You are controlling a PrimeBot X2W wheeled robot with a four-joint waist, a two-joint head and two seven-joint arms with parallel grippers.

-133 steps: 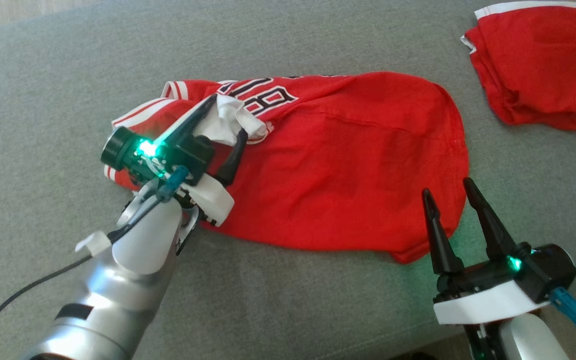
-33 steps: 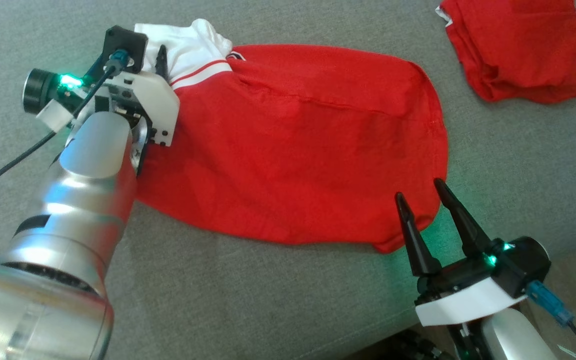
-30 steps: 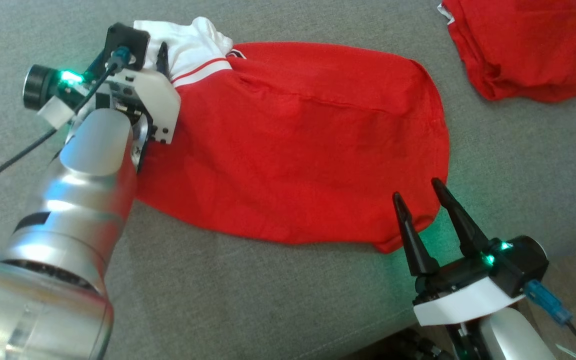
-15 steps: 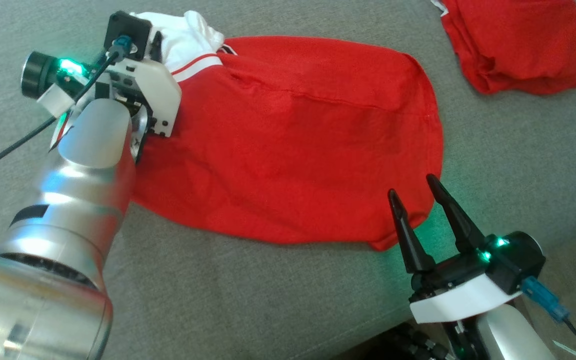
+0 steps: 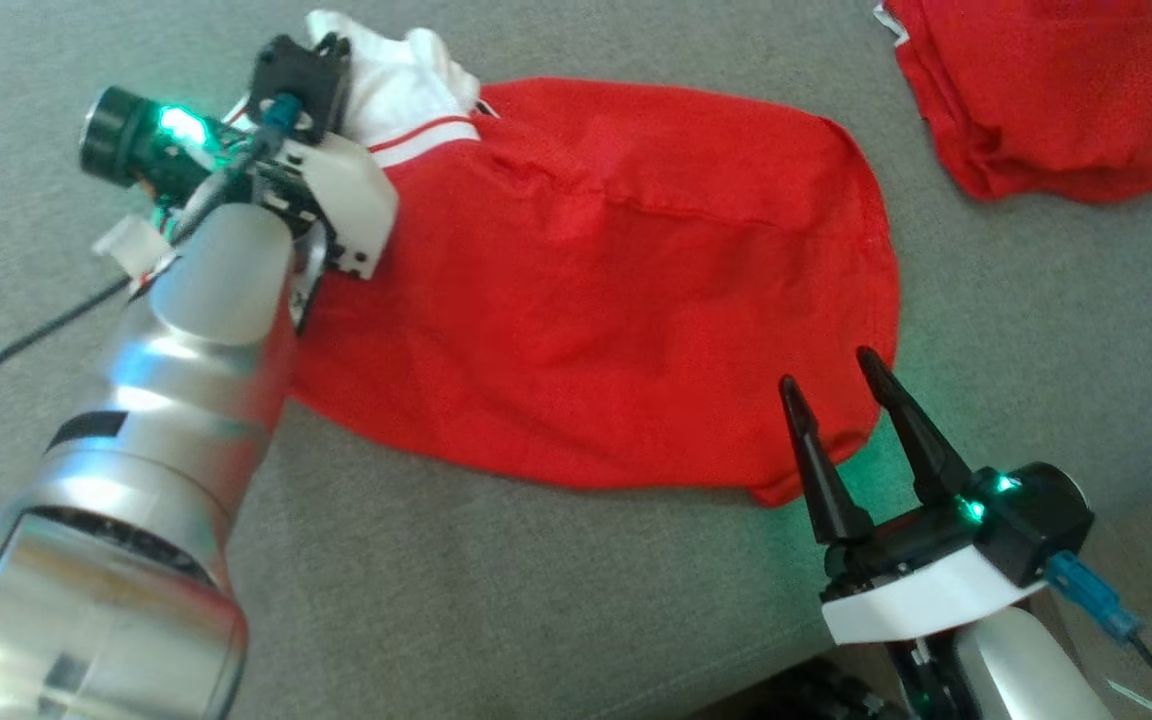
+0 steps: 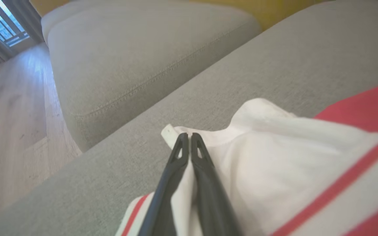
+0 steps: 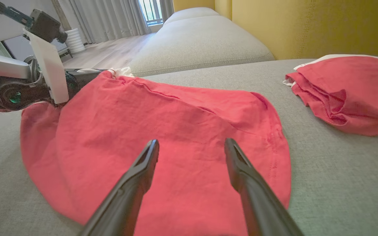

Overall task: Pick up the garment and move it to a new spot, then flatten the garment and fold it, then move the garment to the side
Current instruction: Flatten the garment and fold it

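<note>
You are working over a grey sofa [image 5: 576, 620], and the red garment [image 5: 616, 300] lies spread across the middle of its seat. The step in hand looks like flattening.

To do it well, draw the whole body of cloth taut and low along the seat, not up in the air, so the broad red panel slides flat instead of bunching. Your right tool [image 5: 828, 368], its jaws wide apart, hovers over the near right hem. Bring it down to pin or pinch that hem, so the cloth has an anchor to stretch against. Your left tool [image 6: 186, 141] is at the far left end, its two dark fingers together and clamped on a fold of white cloth [image 5: 396, 80]. The fingertips sit close to that fold's edge, so pull gently or it may slip out.

The garment is bright red and roughly oval as it lies, mostly smooth, with one long seam or crease across its far half. Its right edge curves round. At the far left it bunches into white fabric banded with red stripes. A second red garment [image 5: 1046, 90] lies folded at the far right, well apart.
</note>
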